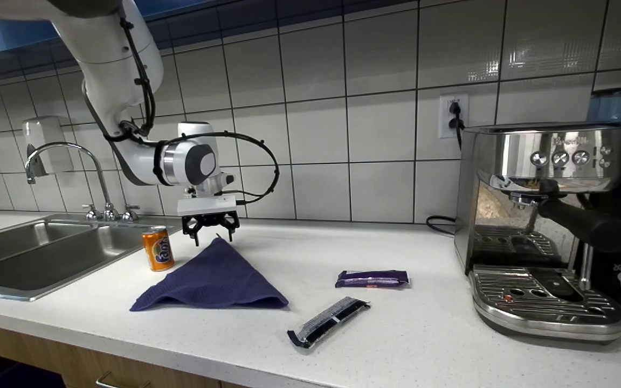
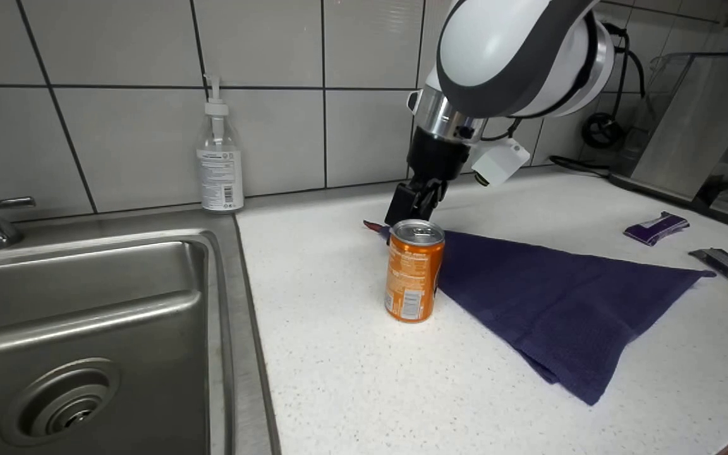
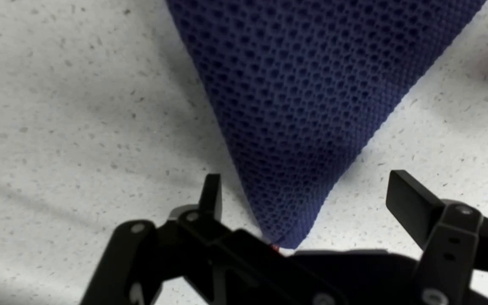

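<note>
A dark blue cloth lies spread in a triangle on the white counter. It also shows in an exterior view and in the wrist view. My gripper is open and empty at the cloth's far corner, pointing down. In the wrist view the fingers stand apart on either side of the narrow corner. A small red bit shows at the corner's tip. An orange Fanta can stands upright beside the cloth; it partly hides the cloth in an exterior view.
A steel sink with a faucet lies beside the can. A purple wrapped bar and a dark wrapped bar lie on the counter. An espresso machine stands beyond them. A pump bottle stands by the tiled wall.
</note>
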Controlling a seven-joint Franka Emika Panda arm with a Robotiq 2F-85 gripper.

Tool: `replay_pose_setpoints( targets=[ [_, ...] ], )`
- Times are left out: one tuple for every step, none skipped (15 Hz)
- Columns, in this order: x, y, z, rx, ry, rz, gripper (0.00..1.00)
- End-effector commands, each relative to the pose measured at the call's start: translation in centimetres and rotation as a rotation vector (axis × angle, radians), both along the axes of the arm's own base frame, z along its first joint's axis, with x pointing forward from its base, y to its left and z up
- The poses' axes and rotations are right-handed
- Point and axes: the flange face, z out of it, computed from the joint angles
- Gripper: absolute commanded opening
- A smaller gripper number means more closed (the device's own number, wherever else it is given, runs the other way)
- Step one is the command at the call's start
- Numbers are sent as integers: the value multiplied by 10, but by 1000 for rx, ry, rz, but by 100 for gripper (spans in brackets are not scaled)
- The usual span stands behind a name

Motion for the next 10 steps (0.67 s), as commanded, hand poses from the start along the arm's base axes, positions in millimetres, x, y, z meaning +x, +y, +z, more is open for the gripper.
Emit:
replay_pose_setpoints(
  targets=[
    [12, 3, 1, -13, 2, -29, 100],
    [13, 3, 0, -13, 2, -32, 100],
    [14, 3, 0, -12, 2, -34, 100],
    [15, 3, 0, -12, 1, -35, 100],
    [15, 2, -1, -11, -2, -37, 75],
    [16, 2, -1, -11, -3, -39, 72],
    [17, 1, -1, -11, -5, -40, 66],
    [17, 1, -1, -10, -4, -40, 56],
    [17, 0, -2, -10, -4, -39, 49],
    [17, 0, -2, -9, -4, -40, 40]
  ],
)
